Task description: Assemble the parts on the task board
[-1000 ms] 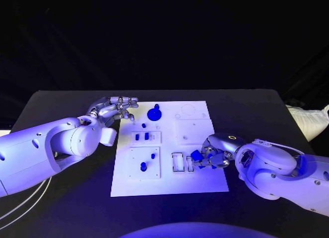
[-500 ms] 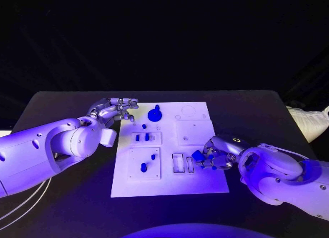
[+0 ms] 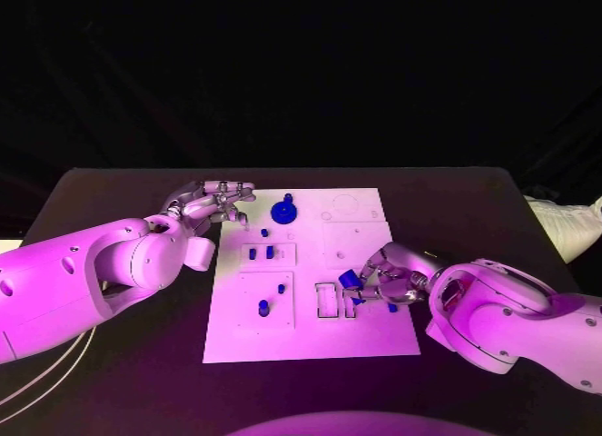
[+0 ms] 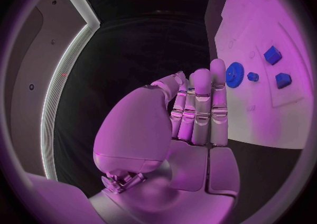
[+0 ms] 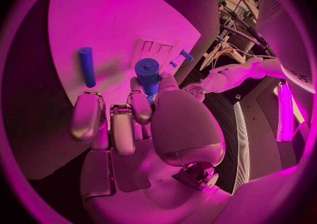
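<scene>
The blue peg (image 5: 148,74) I am carrying is a short, stubby cylinder with a flat round end, and in the right wrist view it stands up out of the fingertips (image 5: 139,105) of my right hand (image 3: 389,280), pinched there while the rest of the fingers curl in below it. In the head view that hand sits at centre right of the frame, over the right part of the task board (image 3: 379,336), and the peg shows as a blue lump (image 3: 350,279) at the hand's left side, just above the right-hand one of the pair of narrow upright slots (image 3: 335,300) in the lower middle of the board. So the relation I steer by is this: the slots lie just below the peg in the frame, and I judge the peg's long axis must come roughly square to the board before it goes down; how far it is tilted now I cannot tell. A second, longer blue rod (image 5: 86,66) lies flat on the white plate in the left half of the right wrist view, apart from the hand. My right hand is plainly the nearer one to the slots. My left hand (image 3: 212,201) hangs at upper left of the board's edge, holding nothing, fingers (image 4: 200,109) straight and close together, near the blue gear (image 3: 285,212) at upper centre but not touching it.
</scene>
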Motion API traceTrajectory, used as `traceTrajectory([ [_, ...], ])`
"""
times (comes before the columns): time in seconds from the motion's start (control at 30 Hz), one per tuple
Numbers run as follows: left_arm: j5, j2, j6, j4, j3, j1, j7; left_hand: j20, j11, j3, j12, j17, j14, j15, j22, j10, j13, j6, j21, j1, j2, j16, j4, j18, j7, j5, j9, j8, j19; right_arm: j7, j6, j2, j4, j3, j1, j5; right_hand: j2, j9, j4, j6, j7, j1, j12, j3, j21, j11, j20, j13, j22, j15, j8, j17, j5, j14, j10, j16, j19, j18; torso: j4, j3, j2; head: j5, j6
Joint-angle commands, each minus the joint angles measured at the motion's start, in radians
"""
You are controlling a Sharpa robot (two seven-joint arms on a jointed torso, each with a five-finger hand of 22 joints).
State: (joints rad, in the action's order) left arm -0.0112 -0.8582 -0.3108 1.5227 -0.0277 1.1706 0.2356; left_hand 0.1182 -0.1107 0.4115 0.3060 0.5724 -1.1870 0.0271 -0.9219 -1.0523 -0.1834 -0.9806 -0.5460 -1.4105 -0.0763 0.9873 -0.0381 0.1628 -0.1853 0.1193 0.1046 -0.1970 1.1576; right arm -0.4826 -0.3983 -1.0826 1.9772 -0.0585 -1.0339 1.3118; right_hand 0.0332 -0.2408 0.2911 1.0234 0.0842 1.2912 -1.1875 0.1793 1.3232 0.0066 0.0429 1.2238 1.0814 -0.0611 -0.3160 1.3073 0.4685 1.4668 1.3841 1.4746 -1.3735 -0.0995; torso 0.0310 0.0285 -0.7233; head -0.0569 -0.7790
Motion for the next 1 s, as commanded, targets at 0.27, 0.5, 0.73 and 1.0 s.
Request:
traceTrajectory([
  [0.27, 0.004, 0.004, 0.023, -0.001, 0.001, -0.001, 0.001, 0.007, 0.002, -0.004, 0.004, -0.001, 0.005, -0.002, 0.001, 0.005, -0.001, 0.008, 0.005, -0.001, 0.008, -0.004, 0.0, 0.019, 0.0, 0.006, 0.001, -0.005, 0.003, -0.009, 0.048, 0.061, -0.022, 0.0, 0.005, -0.074, 0.019, -0.016, 0.0, 0.011, -0.006, -0.038, -0.002, 0.021, 0.009, -0.006, -0.002, 0.01, 0.006, -0.006, -0.004, 0.102, 0.001, 0.075, 0.002, 0.002, -0.004, 0.007, -0.001, 0.0009, -0.002, 0.01, 0.0],
  [0.5, 0.004, 0.005, 0.022, 0.0, 0.001, -0.001, 0.001, 0.007, 0.002, -0.004, 0.004, -0.001, 0.005, -0.002, 0.001, 0.005, -0.001, 0.008, 0.005, -0.001, 0.008, -0.004, 0.0, 0.019, 0.0, 0.006, 0.001, -0.005, 0.003, -0.025, 0.049, 0.082, -0.03, 0.0, 0.006, -0.05, 0.021, -0.022, 0.0, 0.016, -0.008, -0.046, -0.002, 0.026, 0.011, -0.008, -0.003, 0.012, 0.008, -0.008, -0.008, 0.101, -0.001, 0.074, 0.004, 0.001, -0.005, 0.008, 0.0008, 0.001, 0.0, 0.007, 0.002],
  [0.73, 0.004, 0.005, 0.023, -0.002, 0.001, -0.001, -0.002, 0.007, 0.002, -0.003, 0.005, -0.002, 0.006, -0.002, 0.001, 0.007, -0.001, 0.01, 0.006, -0.001, 0.008, -0.005, 0.001, 0.019, 0.0, 0.006, 0.001, -0.006, 0.003, -0.034, 0.063, 0.091, -0.03, 0.0, 0.006, -0.046, 0.025, -0.03, 0.0, 0.019, -0.01, -0.056, -0.001, 0.032, 0.011, -0.01, -0.004, 0.013, 0.008, -0.009, -0.011, 0.101, -0.008, 0.074, 0.005, 0.001, -0.004, 0.008, -0.001, -0.0002, 0.0, 0.012, 0.005],
  [1.0, 0.004, 0.006, 0.024, -0.006, 0.001, -0.001, -0.007, 0.007, 0.001, -0.004, 0.005, -0.003, 0.007, -0.002, 0.001, 0.008, -0.001, 0.011, 0.006, -0.001, 0.008, -0.005, 0.001, 0.019, -0.001, 0.006, 0.0, -0.006, 0.003, -0.04, 0.073, 0.094, -0.026, 0.0, 0.007, -0.015, 0.026, -0.043, 0.0, 0.023, -0.013, -0.071, 0.007, 0.045, 0.011, -0.012, -0.006, 0.01, 0.01, -0.011, -0.015, 0.1, -0.024, 0.074, 0.004, 0.001, -0.004, 0.008, -0.0021, -0.0001, -0.001, 0.012, 0.007],
])
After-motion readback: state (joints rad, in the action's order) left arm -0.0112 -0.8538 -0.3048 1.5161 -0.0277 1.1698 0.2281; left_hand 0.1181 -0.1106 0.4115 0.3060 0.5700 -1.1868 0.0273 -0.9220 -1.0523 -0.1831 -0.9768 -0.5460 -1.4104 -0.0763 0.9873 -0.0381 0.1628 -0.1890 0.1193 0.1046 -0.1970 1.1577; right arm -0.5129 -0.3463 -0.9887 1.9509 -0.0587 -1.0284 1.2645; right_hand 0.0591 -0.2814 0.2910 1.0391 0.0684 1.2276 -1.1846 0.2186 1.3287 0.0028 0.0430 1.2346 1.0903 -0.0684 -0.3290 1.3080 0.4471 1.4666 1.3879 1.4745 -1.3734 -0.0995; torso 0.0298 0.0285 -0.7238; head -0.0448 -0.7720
